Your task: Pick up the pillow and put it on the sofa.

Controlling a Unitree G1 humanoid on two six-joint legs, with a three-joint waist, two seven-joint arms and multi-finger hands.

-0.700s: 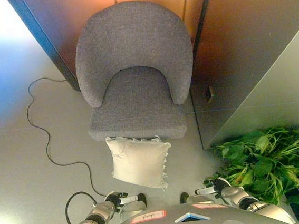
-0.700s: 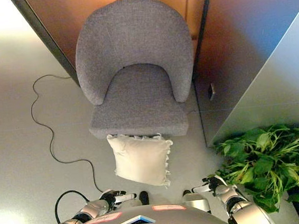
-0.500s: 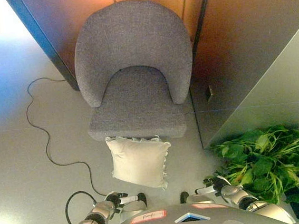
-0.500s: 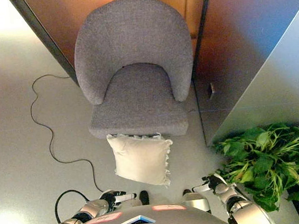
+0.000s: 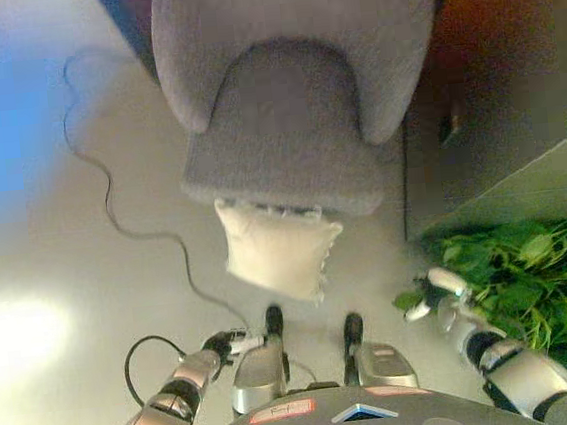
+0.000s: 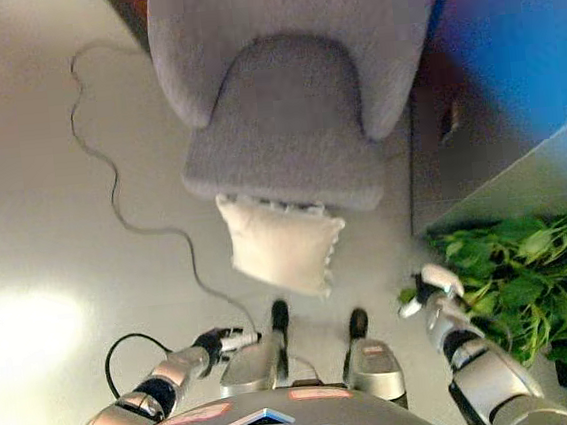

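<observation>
Cream pillow (image 5: 278,256) lies ungrasped on the floor against the grey sofa (image 5: 285,122); my left hand (image 5: 226,344) and right hand (image 5: 442,293) hang empty, seemingly relaxed.

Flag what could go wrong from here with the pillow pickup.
1. The cream square pillow leans against the front of the grey fabric armchair; a one-sided grab could tip it flat on the floor.
2. The right hand hangs right next to the green leafy plant; swinging it inward or outward may snag leaves.
3. A thin dark cable snakes over the floor to the left of the pillow; the left hand could catch it when reaching.
</observation>
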